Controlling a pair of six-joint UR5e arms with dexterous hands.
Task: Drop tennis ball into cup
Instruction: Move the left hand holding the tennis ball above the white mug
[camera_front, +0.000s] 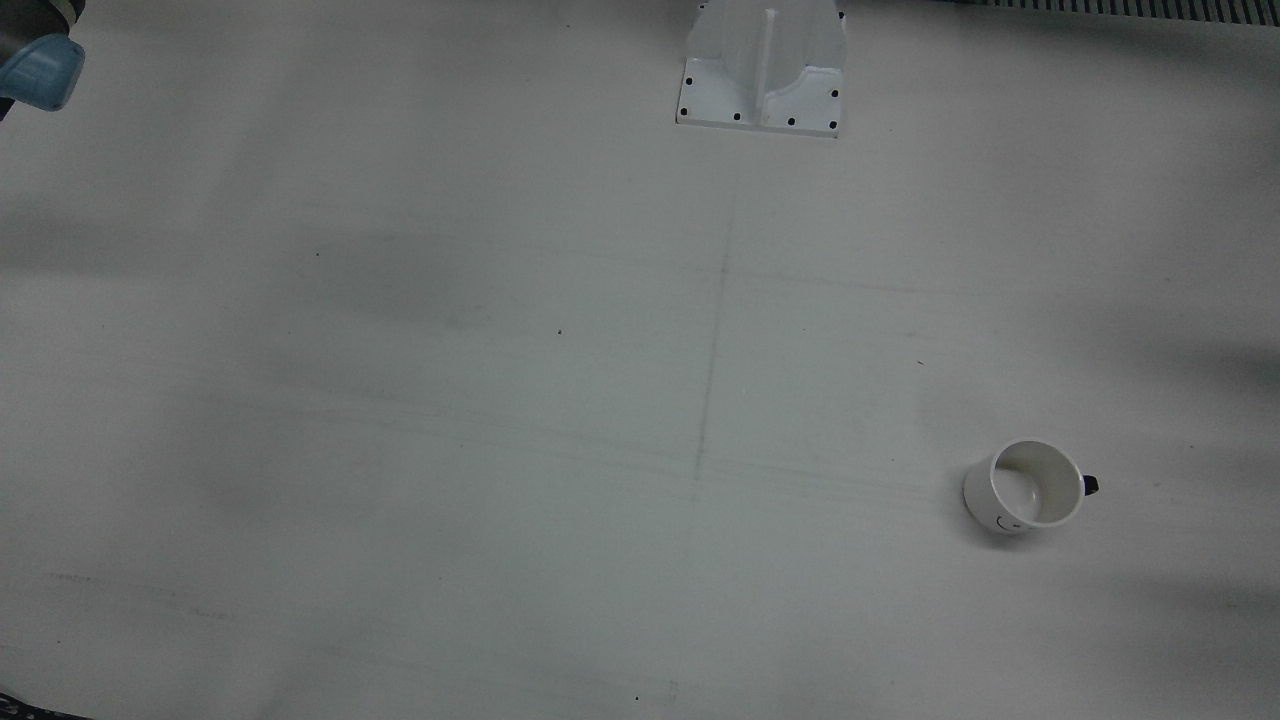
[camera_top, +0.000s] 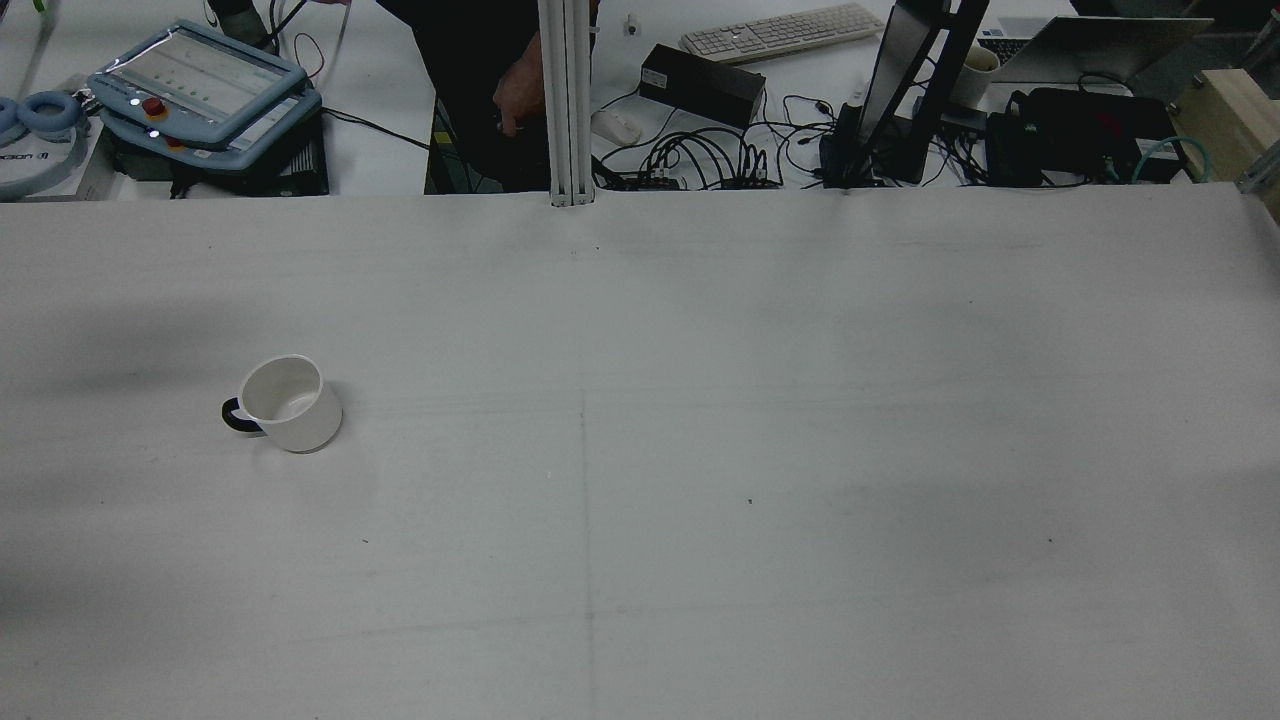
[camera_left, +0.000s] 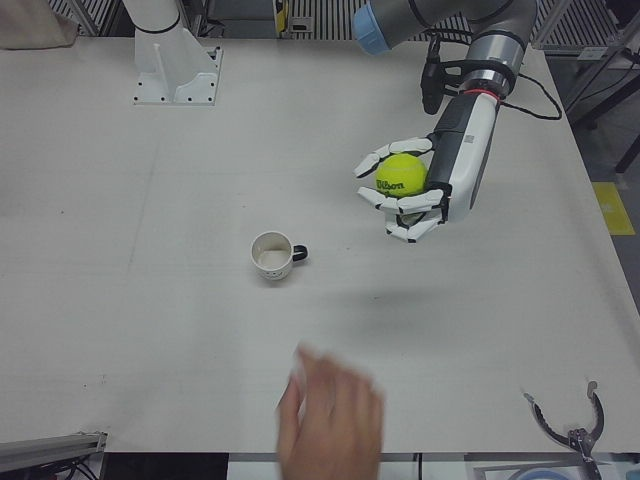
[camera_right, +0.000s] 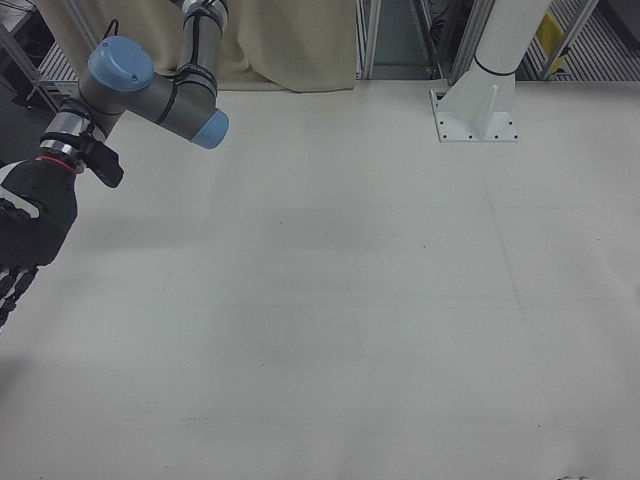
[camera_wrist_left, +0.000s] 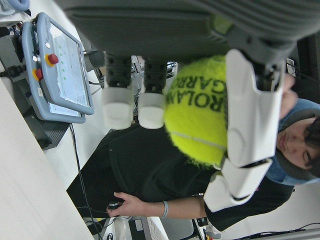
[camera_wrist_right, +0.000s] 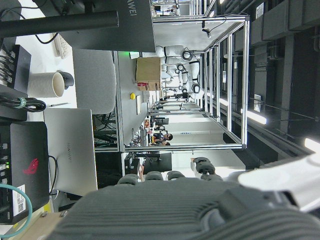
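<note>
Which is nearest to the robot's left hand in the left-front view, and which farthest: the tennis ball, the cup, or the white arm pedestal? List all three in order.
Measured from the left hand:
1. Tennis ball: held in the hand's fingers.
2. Cup: on the table, to the view's left and lower.
3. White arm pedestal: far corner, view's upper left.

Silver-grey arms with pale blue joint caps. White-shelled left robot hand, black cabling at wrist. Dark right robot hand.
</note>
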